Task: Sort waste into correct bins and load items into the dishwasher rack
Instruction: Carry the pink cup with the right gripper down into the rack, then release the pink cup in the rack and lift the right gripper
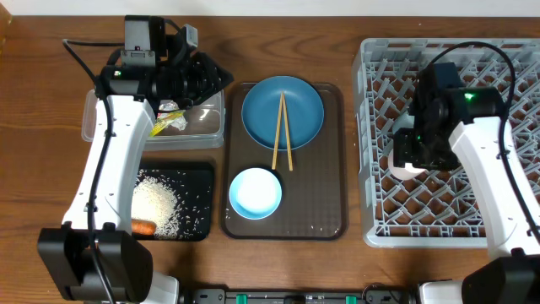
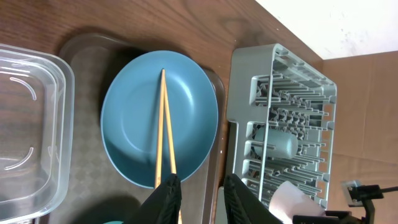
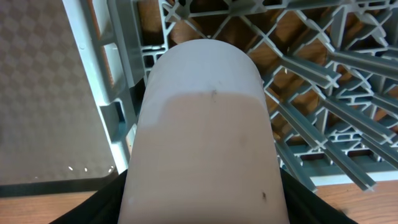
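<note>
No text, label or number can be read anywhere

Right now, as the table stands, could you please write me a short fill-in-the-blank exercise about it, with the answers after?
1. The chopsticks lie on the blue ____.
2. The rice lies in the ____ tray.
3. The right gripper holds the pale ____ cup.
Missing words: plate; black; pink.
</note>
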`<move>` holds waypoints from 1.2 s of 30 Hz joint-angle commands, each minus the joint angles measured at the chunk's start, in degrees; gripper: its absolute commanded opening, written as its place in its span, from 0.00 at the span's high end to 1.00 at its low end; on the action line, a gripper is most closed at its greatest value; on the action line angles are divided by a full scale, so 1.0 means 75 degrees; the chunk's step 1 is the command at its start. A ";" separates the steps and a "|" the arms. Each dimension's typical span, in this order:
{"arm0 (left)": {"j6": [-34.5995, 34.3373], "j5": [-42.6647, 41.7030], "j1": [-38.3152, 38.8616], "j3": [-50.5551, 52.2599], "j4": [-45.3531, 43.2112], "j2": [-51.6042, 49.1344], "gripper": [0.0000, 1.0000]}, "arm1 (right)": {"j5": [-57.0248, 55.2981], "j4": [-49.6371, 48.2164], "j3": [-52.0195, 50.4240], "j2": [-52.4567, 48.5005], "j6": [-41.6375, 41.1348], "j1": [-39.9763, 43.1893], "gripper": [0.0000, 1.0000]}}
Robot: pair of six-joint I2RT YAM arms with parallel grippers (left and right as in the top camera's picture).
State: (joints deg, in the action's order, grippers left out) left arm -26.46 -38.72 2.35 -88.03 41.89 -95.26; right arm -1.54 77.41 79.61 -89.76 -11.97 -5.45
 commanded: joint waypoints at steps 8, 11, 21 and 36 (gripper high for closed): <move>0.0184 0.0058 -0.0017 -0.0108 0.0015 -0.0023 0.73 | -0.0076 -0.0469 -0.0140 0.0009 0.0064 0.0032 0.98; 0.0187 0.0058 -0.0017 -0.0108 0.0017 -0.0023 0.73 | -0.0073 -0.0507 -0.0149 0.0000 0.0064 0.0023 0.98; 0.0184 0.0058 -0.0017 -0.0108 0.0128 -0.0023 0.73 | 0.0297 -0.0635 -0.0542 0.0000 0.0064 0.0023 0.97; 0.0187 0.0058 -0.0017 -0.0108 0.0184 -0.0023 0.63 | 0.0294 -0.0592 -0.0589 -0.0006 0.0064 0.0023 0.46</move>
State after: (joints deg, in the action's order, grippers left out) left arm -25.67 -38.59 2.35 -88.03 43.11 -95.26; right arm 0.43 72.84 75.57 -89.76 -11.94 -5.45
